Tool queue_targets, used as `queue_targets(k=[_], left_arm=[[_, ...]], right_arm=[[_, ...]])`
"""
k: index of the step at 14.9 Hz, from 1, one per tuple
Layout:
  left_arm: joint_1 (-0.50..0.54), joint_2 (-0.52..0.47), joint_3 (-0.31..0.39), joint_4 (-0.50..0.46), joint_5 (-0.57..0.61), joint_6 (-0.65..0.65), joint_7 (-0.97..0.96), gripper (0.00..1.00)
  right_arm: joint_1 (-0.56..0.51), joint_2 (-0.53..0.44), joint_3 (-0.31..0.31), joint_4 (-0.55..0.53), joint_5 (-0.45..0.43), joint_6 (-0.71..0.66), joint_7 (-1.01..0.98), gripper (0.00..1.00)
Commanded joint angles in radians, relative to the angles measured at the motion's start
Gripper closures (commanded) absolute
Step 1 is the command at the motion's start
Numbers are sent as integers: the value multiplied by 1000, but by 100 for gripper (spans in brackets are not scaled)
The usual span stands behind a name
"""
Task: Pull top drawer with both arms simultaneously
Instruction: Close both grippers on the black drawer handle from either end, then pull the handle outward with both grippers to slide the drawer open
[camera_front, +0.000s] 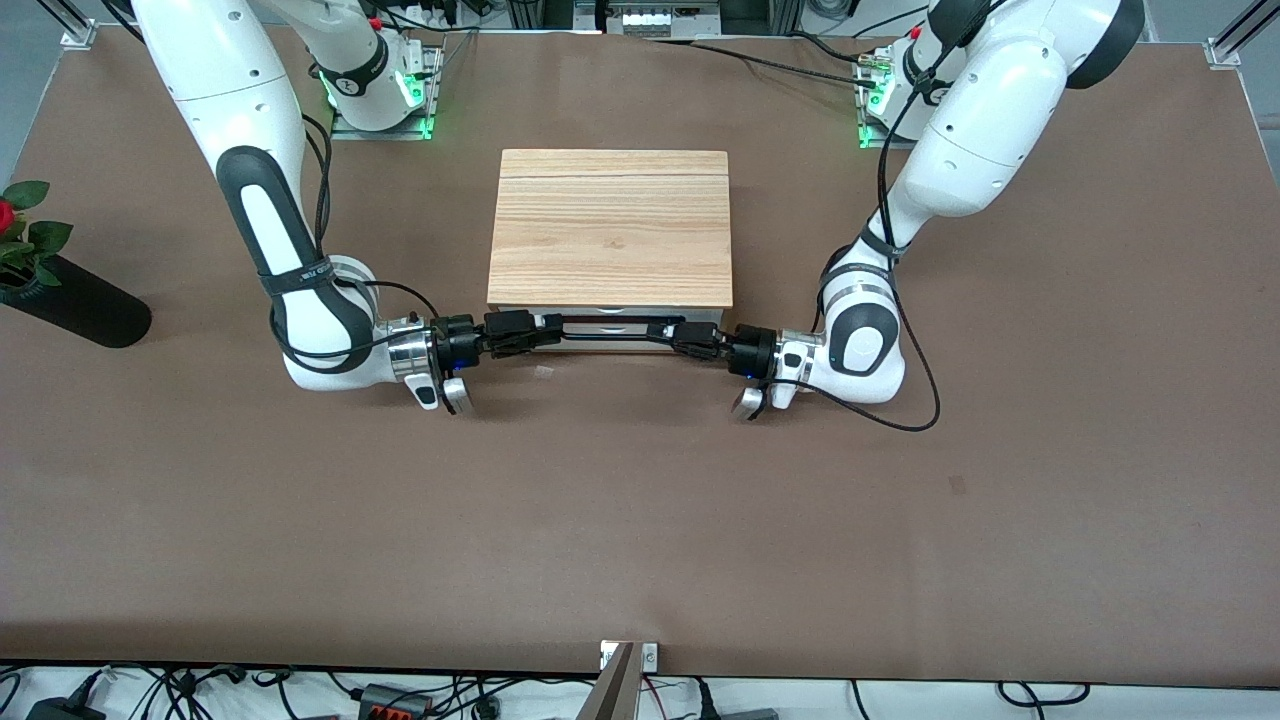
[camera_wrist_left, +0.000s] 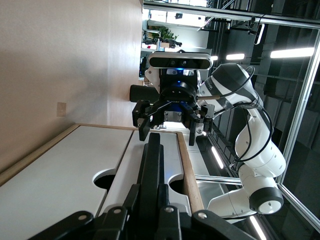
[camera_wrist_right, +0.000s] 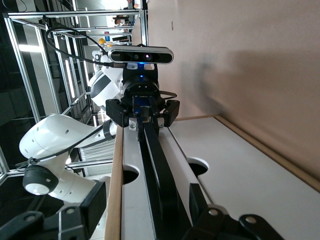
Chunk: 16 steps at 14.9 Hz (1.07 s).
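The cabinet (camera_front: 612, 230) stands in the middle of the worktop's width, closer to the edge where the arm bases are mounted than to the camera-side edge, and its front faces the front camera. The top drawer (camera_front: 608, 319) sits just under the striped wood slab, its white panel showing as a thin strip; judging from how little of it shows, it is shut or very nearly so.

The black bar handle (camera_front: 615, 327) runs along that panel, its long axis parallel to the camera-side edge of the worktop. That is the relation the pull turns on: the bar lies crosswise, so the drawer must travel square to it, straight toward the camera-side edge.

The right gripper (camera_front: 525, 331) comes in level along the bar from the right arm's end of the table and is closing on the bar's end there; the left wrist view shows its fingers (camera_wrist_left: 144, 127) straddling the handle. The left gripper (camera_front: 690, 338) mirrors it from the left arm's end, clamped on the other end of the bar, as the right wrist view confirms.

Each arm is equally near its own end, so neither leads. The pull likely calls for matched travel, or the drawer may skew and bind.
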Motion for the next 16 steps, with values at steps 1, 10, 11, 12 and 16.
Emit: queue_targets(k=[1, 10, 11, 12, 16], left_arm=[[6, -18, -9, -19, -39, -11, 21, 84], [6, -16, -9, -15, -39, -11, 21, 87], [6, -16, -9, -15, -39, -10, 21, 88], [8, -16, -9, -15, -39, -11, 21, 89], [6, -16, -9, -10, -39, -10, 21, 89]], right_arm=[[22, 3, -3, 5, 18, 20, -25, 35], [39, 15, -3, 9, 24, 46, -25, 93], [36, 14, -3, 9, 24, 43, -25, 94], [34, 14, -3, 9, 24, 43, -25, 94], [34, 15, -3, 12, 26, 45, -25, 95]])
